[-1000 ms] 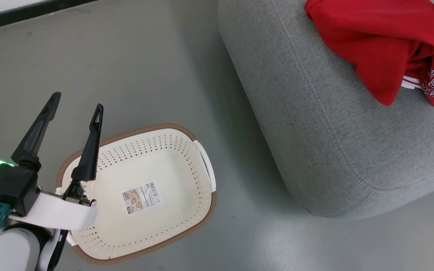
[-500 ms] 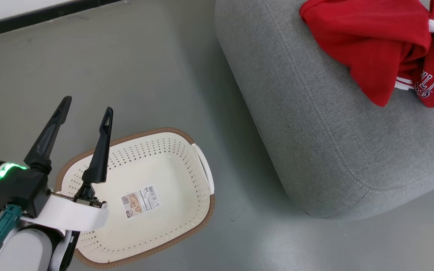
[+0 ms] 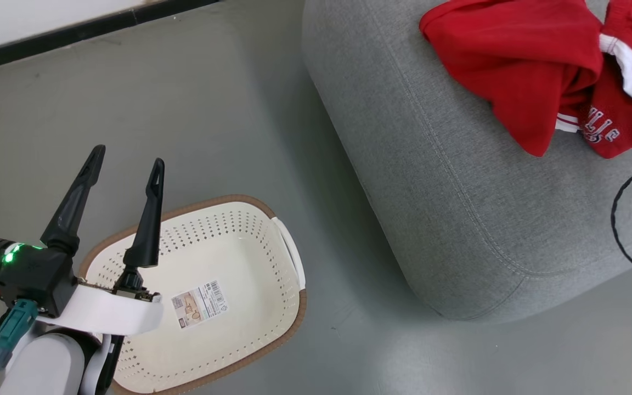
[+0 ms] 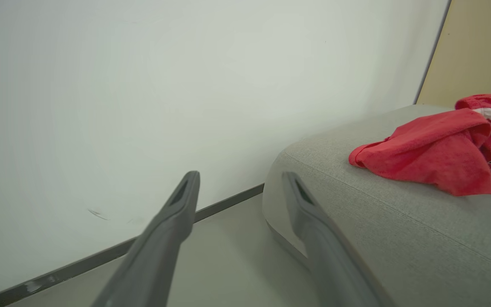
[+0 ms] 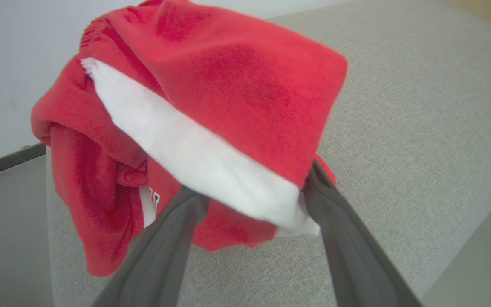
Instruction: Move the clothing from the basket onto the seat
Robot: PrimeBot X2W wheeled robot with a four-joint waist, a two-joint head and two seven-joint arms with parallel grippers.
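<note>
Overlooking the basket (image 3: 250,241) from the head; wrist-close, white-panelled clothing (image 5: 237,85).

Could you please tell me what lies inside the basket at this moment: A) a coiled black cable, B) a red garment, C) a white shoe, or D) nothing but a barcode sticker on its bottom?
D: the basket holds just the sticker on its bottom, while the clothing lies on the seat.
</note>
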